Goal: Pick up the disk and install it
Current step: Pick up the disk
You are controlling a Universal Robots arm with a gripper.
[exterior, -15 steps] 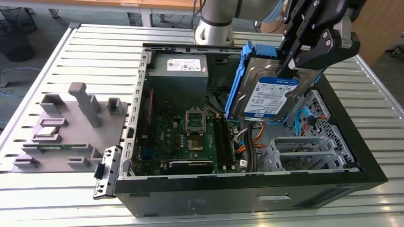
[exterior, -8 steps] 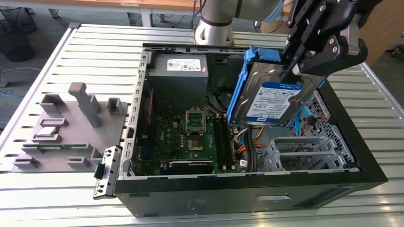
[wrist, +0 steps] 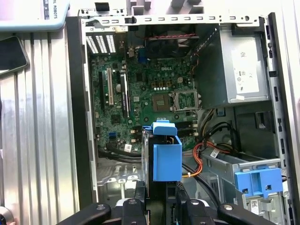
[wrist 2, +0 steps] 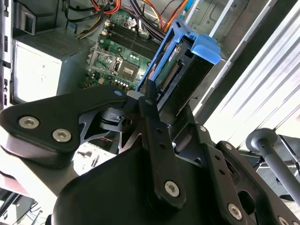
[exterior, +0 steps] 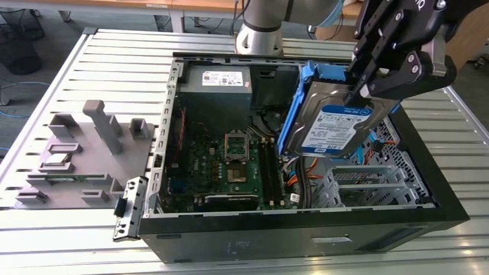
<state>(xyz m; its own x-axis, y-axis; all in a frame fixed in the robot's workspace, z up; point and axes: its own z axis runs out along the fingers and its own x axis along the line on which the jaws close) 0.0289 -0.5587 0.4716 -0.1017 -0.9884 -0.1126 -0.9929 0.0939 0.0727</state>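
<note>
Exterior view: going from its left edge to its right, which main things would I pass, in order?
In order: grey fixture plate with upright blocks → motherboard inside the open computer case → the disk, held over the case by the gripper.

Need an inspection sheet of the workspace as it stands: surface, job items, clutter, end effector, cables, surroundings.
Surface: slatted metal table, with an open computer case lying on it.
Job's things: disk in its blue frame, tilted above the case's inside, not seated.
Clutter: grey fixture tray at the exterior view's left; second blue bracket inside the case.
End effector: end effector shut on the disk's upper edge.
Cables: orange and red wires inside the case, near the disk.
Surroundings: mesh bin on the floor beyond the table.
</note>
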